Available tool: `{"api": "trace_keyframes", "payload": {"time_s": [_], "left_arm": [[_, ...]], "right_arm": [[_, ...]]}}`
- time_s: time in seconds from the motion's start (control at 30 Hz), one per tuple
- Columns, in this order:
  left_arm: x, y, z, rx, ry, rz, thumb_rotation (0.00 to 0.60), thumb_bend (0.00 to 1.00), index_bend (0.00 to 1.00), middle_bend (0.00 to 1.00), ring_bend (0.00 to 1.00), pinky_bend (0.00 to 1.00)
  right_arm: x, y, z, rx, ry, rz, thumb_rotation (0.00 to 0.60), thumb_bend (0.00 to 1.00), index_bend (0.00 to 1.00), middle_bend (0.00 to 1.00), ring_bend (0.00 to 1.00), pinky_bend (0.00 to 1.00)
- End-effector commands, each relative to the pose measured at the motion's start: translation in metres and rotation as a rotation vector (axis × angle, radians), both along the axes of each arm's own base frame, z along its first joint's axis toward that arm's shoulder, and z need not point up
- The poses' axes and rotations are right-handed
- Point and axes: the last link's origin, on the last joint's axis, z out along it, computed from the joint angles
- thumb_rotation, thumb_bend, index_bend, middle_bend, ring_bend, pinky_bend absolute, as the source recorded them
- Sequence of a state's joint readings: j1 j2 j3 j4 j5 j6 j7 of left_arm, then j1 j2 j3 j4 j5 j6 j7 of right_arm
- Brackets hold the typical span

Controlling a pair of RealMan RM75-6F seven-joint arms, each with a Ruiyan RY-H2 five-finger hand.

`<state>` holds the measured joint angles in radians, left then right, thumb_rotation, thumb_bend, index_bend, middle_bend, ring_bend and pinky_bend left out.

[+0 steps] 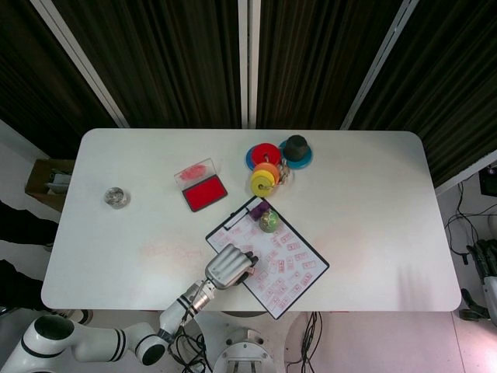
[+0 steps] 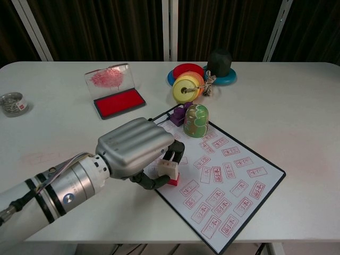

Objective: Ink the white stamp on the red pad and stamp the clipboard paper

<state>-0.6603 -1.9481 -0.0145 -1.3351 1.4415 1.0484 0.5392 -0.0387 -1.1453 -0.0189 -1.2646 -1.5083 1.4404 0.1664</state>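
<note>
1. At the table's nine o'clock edge sits a small round clear container [image 2: 13, 103]; something pale lies in it, too small to identify.
2. Toward eleven o'clock from the table's middle lies the red ink pad in its black tray [image 2: 119, 102], its clear hinged lid [image 2: 108, 78] propped open behind it and smeared red.
3. At about seven o'clock the robot's left hand [image 2: 139, 151] curls its fingers [image 2: 175, 150] around the small white block stamp with a red base [image 2: 170, 171]. The red base sits on or just above the middle of the near-left edge of the clipboard paper; contact cannot be confirmed.
4. The black-framed clipboard with white paper [image 2: 239, 171] runs from centre toward five o'clock, already crowded with red rectangular marks. A green-striped egg-shaped figure [image 2: 195, 120] and a purple clip [image 2: 179, 114] stand at its top corner.
5. At twelve o'clock sits a stack of coloured rings [image 2: 187, 84] beside a dark dome-shaped object [image 2: 219, 62].
6. Risks, as I judge them: the stamp sits close to the paper's edge, so a tilted press could print half off the sheet; dragging would smear; overlapping a neighbouring mark is likely.
7. The right hand is in sight only at the right edge of the head view.
</note>
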Motion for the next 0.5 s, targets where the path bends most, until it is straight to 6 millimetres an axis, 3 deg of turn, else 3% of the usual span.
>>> {"api": "trace_keyframes", "payload": {"time_s": [0.03, 0.5], "left_arm": [[-0.0001, 0.0001, -0.0011, 0.001, 0.003, 0.001, 0.6, 0.45, 0.63, 0.63, 1.0, 1.0], [-0.0027, -0.0022, -0.0058, 0.001, 0.023, -0.009, 0.6, 0.45, 0.63, 0.63, 1.0, 1.0]], "right_arm": [[-0.0003, 0.0, -0.0003, 0.001, -0.001, -0.001, 0.6, 0.26, 0.0, 0.0, 0.0, 0.0], [-0.0023, 0.0003, 0.0006, -0.003, -0.004, -0.006, 0.6, 0.26, 0.0, 0.0, 0.0, 0.0]]}}
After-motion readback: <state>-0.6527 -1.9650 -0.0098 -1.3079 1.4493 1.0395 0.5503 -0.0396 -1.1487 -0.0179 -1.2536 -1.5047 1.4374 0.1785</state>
